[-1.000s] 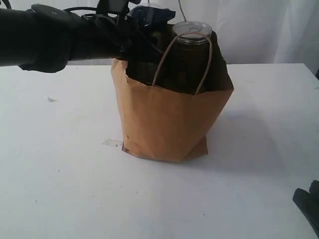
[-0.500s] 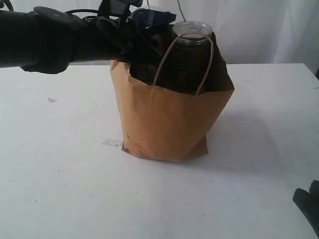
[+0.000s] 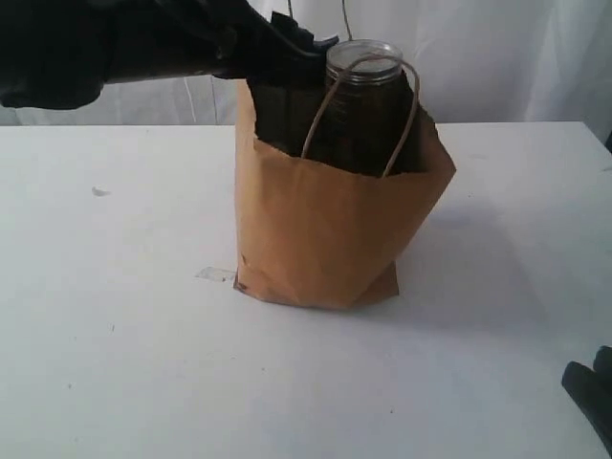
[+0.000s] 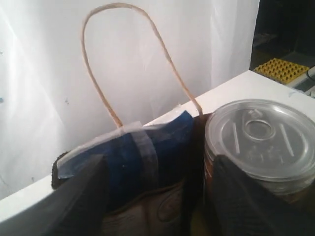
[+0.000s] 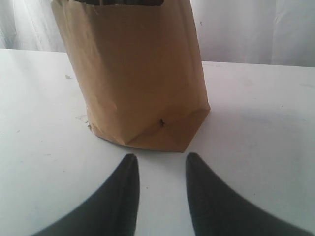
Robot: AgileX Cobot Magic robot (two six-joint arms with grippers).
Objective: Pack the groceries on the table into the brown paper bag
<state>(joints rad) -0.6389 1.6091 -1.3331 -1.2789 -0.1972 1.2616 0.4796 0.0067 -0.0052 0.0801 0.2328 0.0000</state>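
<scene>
White curtain is hanging behind the flat white tabletop (image 3: 115, 335), where the tall kraft-brown paper bag (image 3: 325, 239) is standing, holding the long dark-blue pasta packet (image 4: 128, 157) beside the silver-topped tin (image 4: 258, 137). The left end effector (image 4: 157, 164) is hovering released over the packet, while the right end effector (image 5: 160, 162) is idling, parted and empty. The drop-off is seemingly finishing, and lifting clear of the handle is looking due next.

The brown paper bag (image 3: 335, 239) is standing upright on the white table (image 3: 115, 335), straight ahead of the right gripper (image 5: 160, 196) and apart from it, its kraft sides creased. Its mouth is sitting just under the left gripper (image 4: 162, 211), one cord handle looping up beyond. Between that gripper's parted fingers the dark-blue pasta packet (image 4: 133, 157) is poking out of the bag, and the silver-topped tin (image 4: 258, 137) is standing upright just beside it
</scene>
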